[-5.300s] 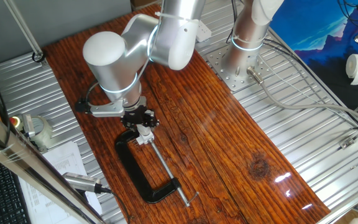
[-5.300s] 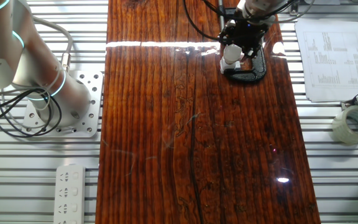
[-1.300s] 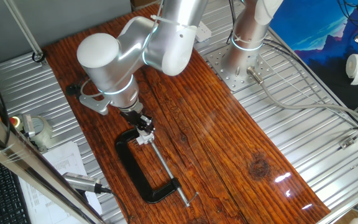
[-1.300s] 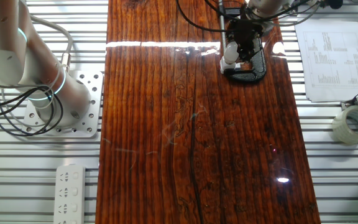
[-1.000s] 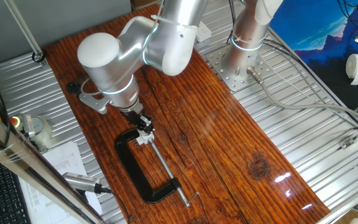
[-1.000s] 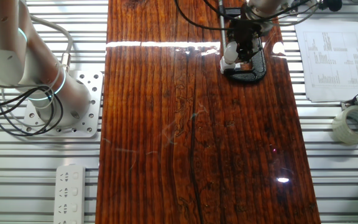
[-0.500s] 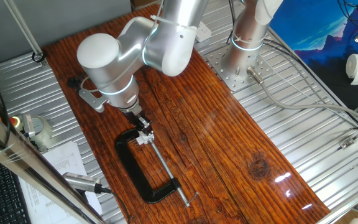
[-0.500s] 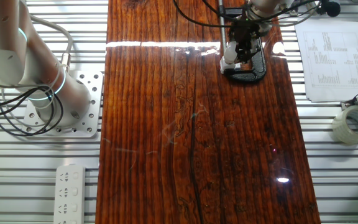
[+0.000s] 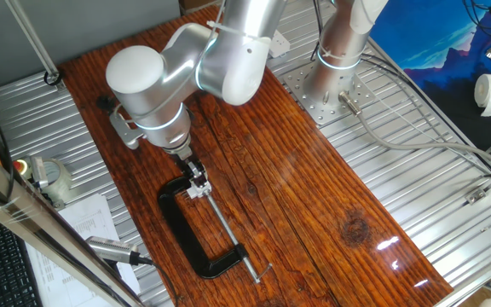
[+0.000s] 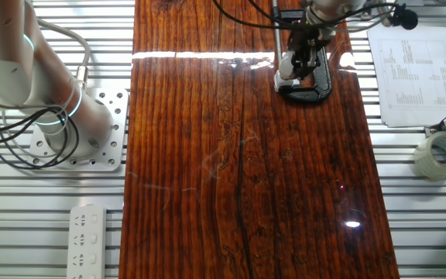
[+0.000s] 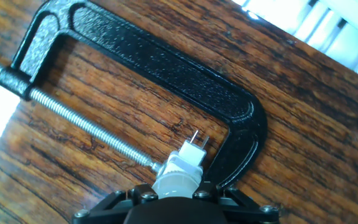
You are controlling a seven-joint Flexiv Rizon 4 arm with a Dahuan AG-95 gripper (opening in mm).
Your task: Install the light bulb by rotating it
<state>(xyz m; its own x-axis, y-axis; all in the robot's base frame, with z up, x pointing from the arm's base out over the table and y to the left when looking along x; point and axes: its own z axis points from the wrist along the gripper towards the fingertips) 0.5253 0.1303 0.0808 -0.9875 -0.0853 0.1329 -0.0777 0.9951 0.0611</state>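
The light bulb (image 11: 174, 179) is a small whitish bulb at the bottom of the hand view, held between the two black fingers of my gripper (image 11: 178, 188), which is shut on it. It sits on top of a small white socket block (image 11: 192, 151) with two metal prongs. A big black C-clamp (image 11: 166, 65) grips that block on the wooden table. In one fixed view my gripper (image 9: 195, 174) points down at the socket block (image 9: 197, 190), at the clamp's (image 9: 184, 232) near end. In the other fixed view the gripper (image 10: 298, 60) hides most of the bulb.
The clamp's threaded rod (image 11: 86, 124) runs out to the left in the hand view. Off the wooden board (image 10: 238, 170) lie a tape roll (image 10: 437, 154), a printed sheet (image 10: 409, 74) and a power strip (image 10: 87, 240). The arm's base (image 9: 335, 72) stands at the back.
My wrist has turned about its own axis over the socket; the bracket on the hand has swung round. The gripper stays in place, still shut on the bulb.
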